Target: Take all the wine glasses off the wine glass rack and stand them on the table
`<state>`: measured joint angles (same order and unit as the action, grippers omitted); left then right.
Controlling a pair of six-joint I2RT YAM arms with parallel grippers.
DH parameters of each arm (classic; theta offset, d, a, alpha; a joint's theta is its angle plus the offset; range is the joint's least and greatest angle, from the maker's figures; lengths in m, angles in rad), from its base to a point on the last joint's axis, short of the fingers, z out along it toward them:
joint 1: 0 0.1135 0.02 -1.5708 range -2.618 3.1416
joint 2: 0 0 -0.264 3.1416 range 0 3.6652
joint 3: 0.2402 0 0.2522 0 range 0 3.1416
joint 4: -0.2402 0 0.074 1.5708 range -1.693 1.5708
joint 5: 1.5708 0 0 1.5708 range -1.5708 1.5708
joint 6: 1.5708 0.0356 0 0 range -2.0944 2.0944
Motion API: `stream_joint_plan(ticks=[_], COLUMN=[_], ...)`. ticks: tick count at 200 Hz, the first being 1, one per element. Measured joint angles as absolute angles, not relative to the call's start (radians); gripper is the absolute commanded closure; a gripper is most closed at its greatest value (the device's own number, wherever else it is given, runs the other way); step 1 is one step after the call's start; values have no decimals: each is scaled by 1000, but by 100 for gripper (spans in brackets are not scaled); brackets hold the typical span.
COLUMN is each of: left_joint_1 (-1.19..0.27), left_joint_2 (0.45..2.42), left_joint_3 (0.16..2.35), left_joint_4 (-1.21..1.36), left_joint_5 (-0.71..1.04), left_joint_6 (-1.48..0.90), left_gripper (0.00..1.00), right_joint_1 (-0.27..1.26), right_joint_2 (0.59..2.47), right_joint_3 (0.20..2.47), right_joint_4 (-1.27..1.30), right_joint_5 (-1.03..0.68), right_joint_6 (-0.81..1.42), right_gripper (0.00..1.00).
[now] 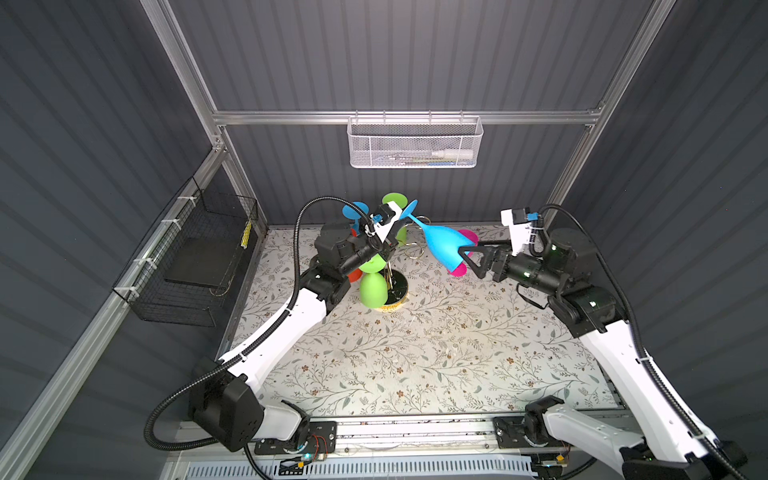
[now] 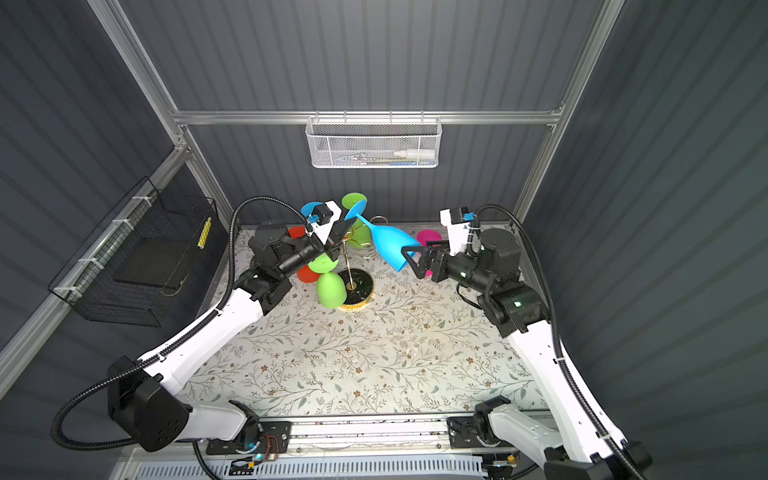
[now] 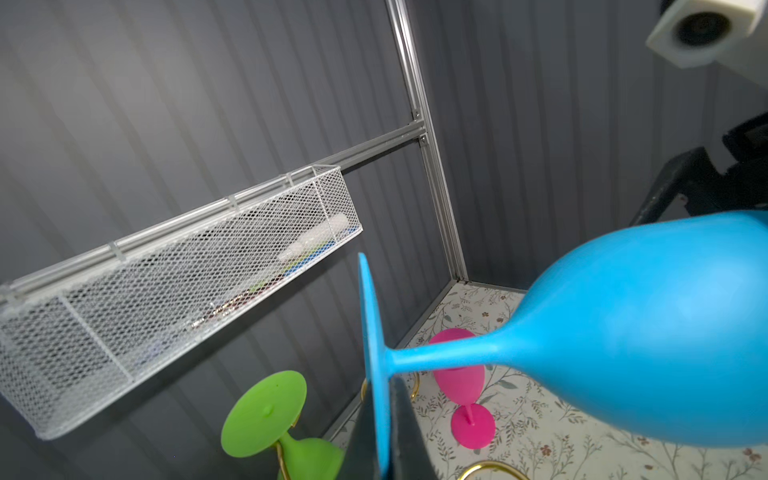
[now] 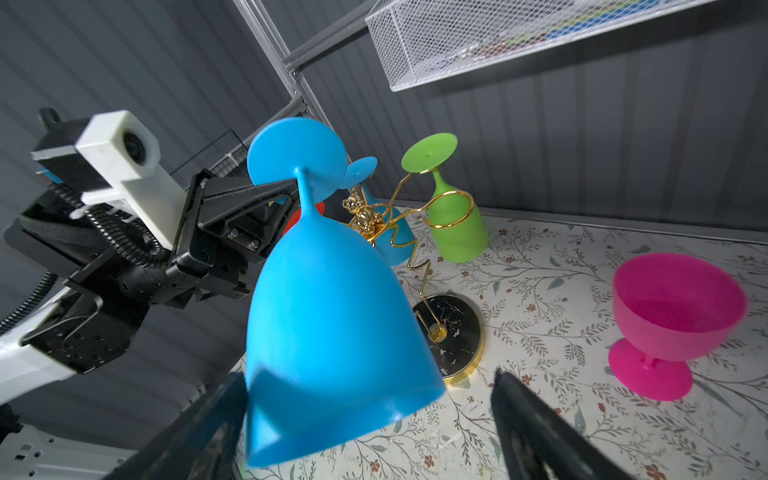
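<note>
Your left gripper (image 1: pixel 400 226) grips the foot of the blue glass (image 1: pixel 442 247), tilted and clear of the rack (image 1: pixel 400 287). Your right gripper (image 1: pixel 468 262) is open around its rim; center the bowl, then close gently.

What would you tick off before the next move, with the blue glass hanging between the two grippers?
1. blue wine glass free of the wine glass rack: ok. It is tilted in the air, with no gold loop around its stem.
2. left gripper shut on the glass's foot: ok.
3. right gripper open, a finger on each side of the bowl's rim: ok.
4. Both right fingers clear of the bowl: cannot tell. One overlaps the rim in the right wrist view; the other stands apart.
5. pink glass out of the way: ok. It stands upright on the table, apart from the blue one.
</note>
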<state>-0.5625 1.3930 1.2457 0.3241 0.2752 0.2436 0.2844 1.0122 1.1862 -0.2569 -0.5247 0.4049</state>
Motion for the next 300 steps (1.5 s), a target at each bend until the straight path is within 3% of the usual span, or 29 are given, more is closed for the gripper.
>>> stream_joint_plan(ticks=[42,137,227,300], left_joint_1=[-562,-562,-562,-561], left_joint_2=[1390,1386,1380,1380], left_joint_3=[1234,1215,1215,1215], left_joint_4=[313,310,310,310], left_joint_5=[261,257,258,253], left_joint_6=[100,36,20,9], left_gripper=[100,100,100,100], right_joint_1=[202,283,335,337], right_joint_2=[959,1023,1093,1108], right_joint_3=[1093,1086,1102,1102], right_joint_4=[-148,-99,-44,8], right_joint_5=[-573,-550,-509,-521], right_joint_6=[524,593,599,622], right_gripper=[15,35,76,99])
